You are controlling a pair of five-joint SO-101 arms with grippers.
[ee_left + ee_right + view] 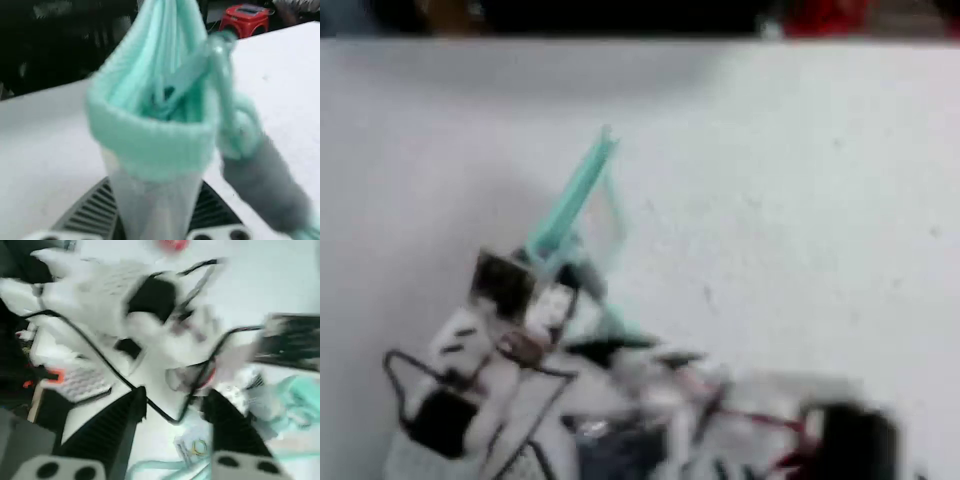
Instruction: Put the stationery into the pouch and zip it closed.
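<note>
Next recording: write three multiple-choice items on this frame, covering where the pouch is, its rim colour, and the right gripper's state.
1. Where is the pouch? A in a drawer; B in the left gripper; C on a shelf.
2. What colour is its rim? A orange; B purple; C mint green.
3. The right gripper is: A open; B shut on a pen; C shut on the pouch.
Key: B, the left wrist view shows it rising from that gripper. C, the rim is mint. A, its fingers stand apart.
</note>
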